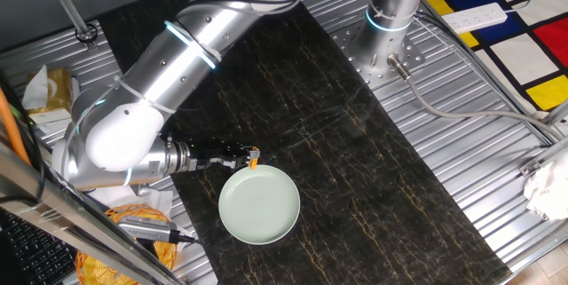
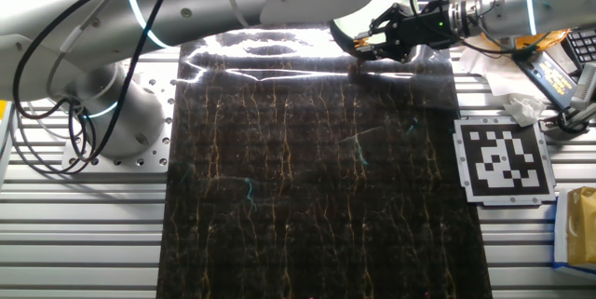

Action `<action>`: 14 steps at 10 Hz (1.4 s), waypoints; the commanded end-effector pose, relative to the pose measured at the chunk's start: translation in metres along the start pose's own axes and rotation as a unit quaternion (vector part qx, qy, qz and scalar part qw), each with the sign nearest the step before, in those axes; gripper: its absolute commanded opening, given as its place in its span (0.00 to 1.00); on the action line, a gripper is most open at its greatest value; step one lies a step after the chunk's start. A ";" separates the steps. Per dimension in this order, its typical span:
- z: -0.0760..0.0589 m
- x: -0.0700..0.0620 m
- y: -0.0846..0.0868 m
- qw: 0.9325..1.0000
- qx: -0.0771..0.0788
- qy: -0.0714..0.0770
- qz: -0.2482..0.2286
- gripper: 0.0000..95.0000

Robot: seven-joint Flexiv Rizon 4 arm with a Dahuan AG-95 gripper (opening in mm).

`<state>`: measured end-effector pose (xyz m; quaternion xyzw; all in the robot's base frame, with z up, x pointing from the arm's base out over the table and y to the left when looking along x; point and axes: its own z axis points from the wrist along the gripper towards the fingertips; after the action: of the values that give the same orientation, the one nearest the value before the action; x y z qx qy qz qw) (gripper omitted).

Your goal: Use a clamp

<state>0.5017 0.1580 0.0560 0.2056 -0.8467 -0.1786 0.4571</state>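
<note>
The clamp (image 1: 254,155) is a tiny orange-yellow clip. It sits between the tips of my gripper (image 1: 246,154), right at the far rim of the pale green plate (image 1: 259,203). The gripper is shut on the clamp and reaches in from the left, low over the dark mat. I cannot tell whether the clamp's prongs touch the rim. In the other fixed view the gripper (image 2: 370,46) shows a speck of orange, the clamp (image 2: 364,49), at its tip. There the plate (image 2: 354,21) is mostly hidden behind the arm.
The dark marbled mat (image 1: 355,161) covers the middle of the ribbed metal table. The arm's base (image 1: 390,19) stands at the back. A yellow woven basket lies left of the plate. A printed marker card (image 2: 503,159) and crumpled paper (image 2: 521,105) lie beside the mat.
</note>
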 end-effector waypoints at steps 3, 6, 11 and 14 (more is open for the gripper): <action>-0.003 -0.003 -0.001 1.000 0.001 0.004 -0.002 0.00; -0.004 -0.005 0.000 1.000 0.002 0.005 -0.002 0.00; -0.007 -0.006 0.002 1.000 0.002 0.006 0.003 0.00; -0.009 -0.007 0.003 1.000 0.002 0.006 0.001 0.00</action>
<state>0.5081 0.1631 0.0558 0.2059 -0.8454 -0.1751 0.4606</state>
